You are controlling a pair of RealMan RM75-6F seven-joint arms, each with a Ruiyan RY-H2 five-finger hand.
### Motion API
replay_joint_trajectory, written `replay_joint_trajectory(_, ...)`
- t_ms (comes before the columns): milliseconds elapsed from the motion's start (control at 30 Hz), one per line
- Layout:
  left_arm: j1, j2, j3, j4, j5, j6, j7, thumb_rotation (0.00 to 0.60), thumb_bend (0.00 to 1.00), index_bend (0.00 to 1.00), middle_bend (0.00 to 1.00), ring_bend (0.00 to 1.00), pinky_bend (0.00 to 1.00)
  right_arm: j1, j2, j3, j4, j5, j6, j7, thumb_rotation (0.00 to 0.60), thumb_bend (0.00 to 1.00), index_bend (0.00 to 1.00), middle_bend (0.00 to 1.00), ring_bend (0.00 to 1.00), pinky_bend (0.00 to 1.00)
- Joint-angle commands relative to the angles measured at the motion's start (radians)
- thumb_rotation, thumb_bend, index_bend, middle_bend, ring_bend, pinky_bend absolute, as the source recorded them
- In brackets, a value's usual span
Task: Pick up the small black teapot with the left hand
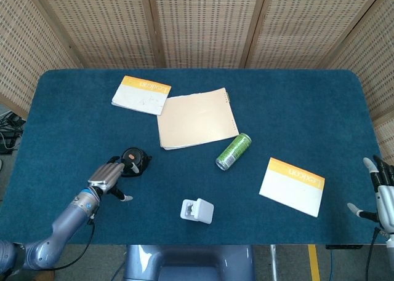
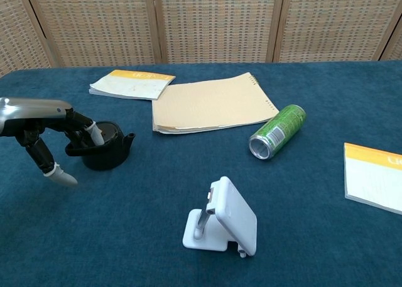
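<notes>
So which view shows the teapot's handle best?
The chest view: the small black teapot shows side-on, its handle by the left hand's fingers. The head view shows only its top, beside that hand.
</notes>
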Motion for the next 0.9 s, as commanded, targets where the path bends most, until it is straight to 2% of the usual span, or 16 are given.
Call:
replay_joint_trajectory(33, -0.005, -0.007, 0.006, 0.003, -0.005, 0.005, 0.012, 0.6, 0.0, 0.33, 0.31, 0.31, 0.0, 0.0, -0.001, -0.001, 0.0, 0.0, -0.001, -0.002, 0.6, 0.0, 0.0, 0.0, 0.0, 0.0)
replay_joint_trajectory(767, -0.02, -0.072, 0.052, 0.054, 0.02, 0.058, 0.121, 0.6, 0.0, 0.36, 0.36, 0.31, 0.0, 0.006, -0.013, -0.004, 0.003, 0.004, -0.011, -0.027, 0.6, 0.0, 0.0, 0.0, 0.0, 0.0)
replay_joint_trajectory(900, -0.016, -0.079, 0.053, 0.06, 0.032, 0.065, 0.125, 0.6, 0.0, 0.41, 0.39, 0.32, 0.0, 0.007, -0.014, -0.004, 0.003, 0.005, -0.012, -0.027, 0.6, 0.0, 0.0, 0.0, 0.0, 0.0)
